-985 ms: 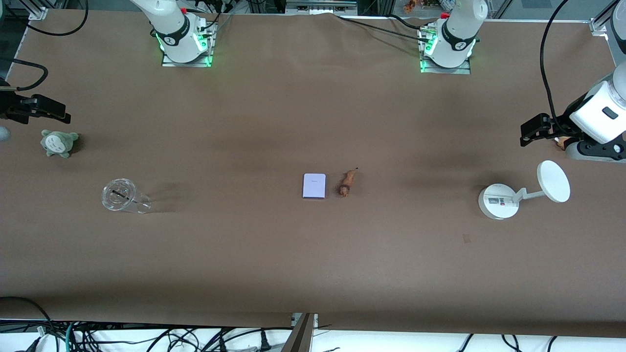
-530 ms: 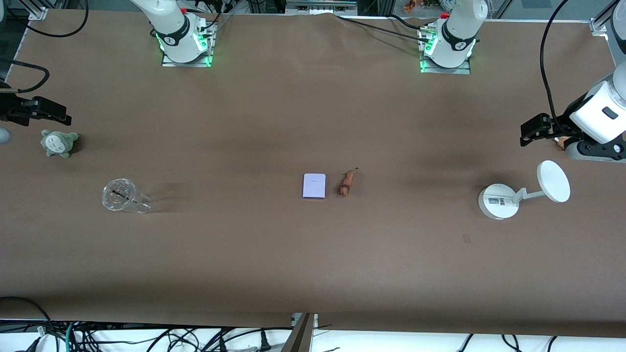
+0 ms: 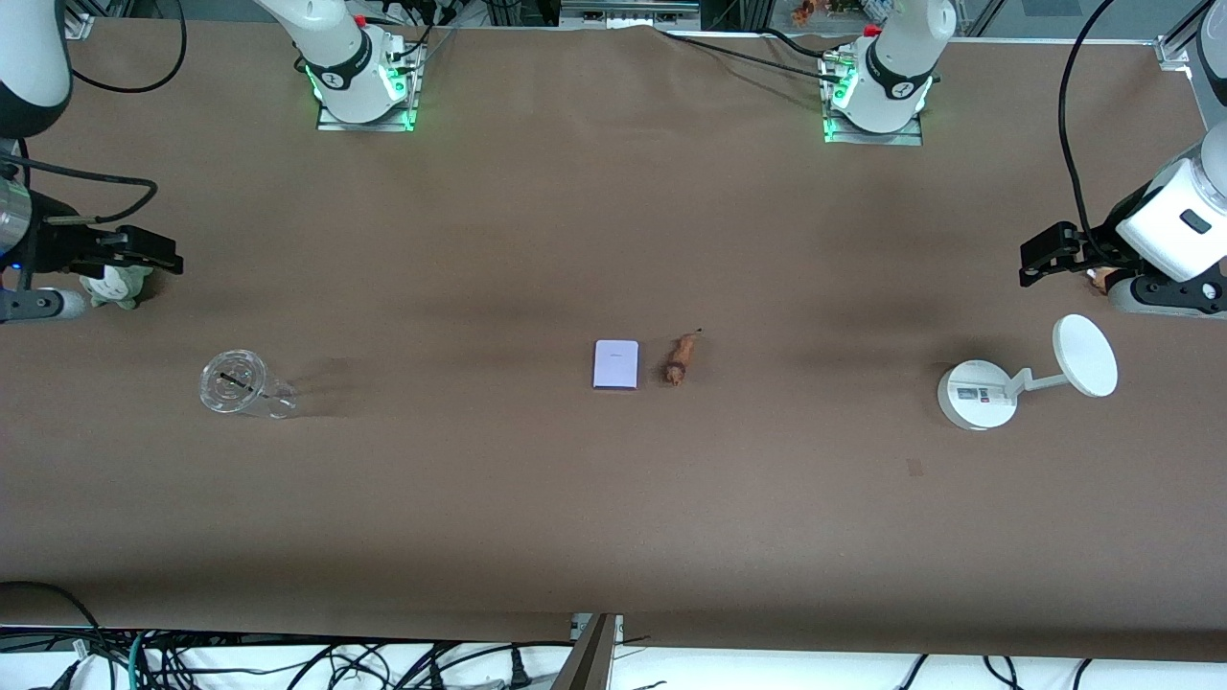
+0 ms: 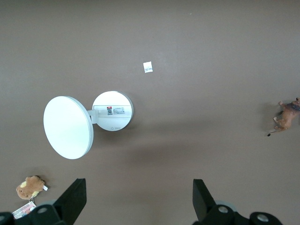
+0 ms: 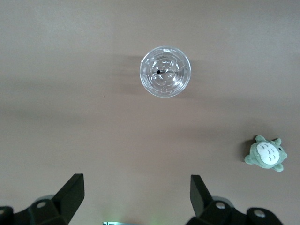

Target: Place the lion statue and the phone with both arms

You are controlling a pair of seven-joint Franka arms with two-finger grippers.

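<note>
brown tabletop [image 3: 613, 537] first: the phone [image 3: 615, 364] and the lion statue [image 3: 680, 358] lie side by side mid-table. both hands – right hand [image 3: 144, 251], left hand [image 3: 1045, 255] – hang spread at the ends; each should descend squarely over one item.

phone [image 3: 615, 364] beside lion statue [image 3: 680, 359] — mid-table, grippers apart

worktop [image 3: 479, 498]: plain brown | phone [image 3: 615, 364]: pale lavender, darker edge | lion statue [image 3: 681, 357]: orange-brown, darker head | plush toy [image 5: 266, 153]: grey-green, white belly | stand [image 3: 978, 394]: white | cup [image 3: 235, 383]: clear | small plush [image 4: 30, 187]: brown
</note>
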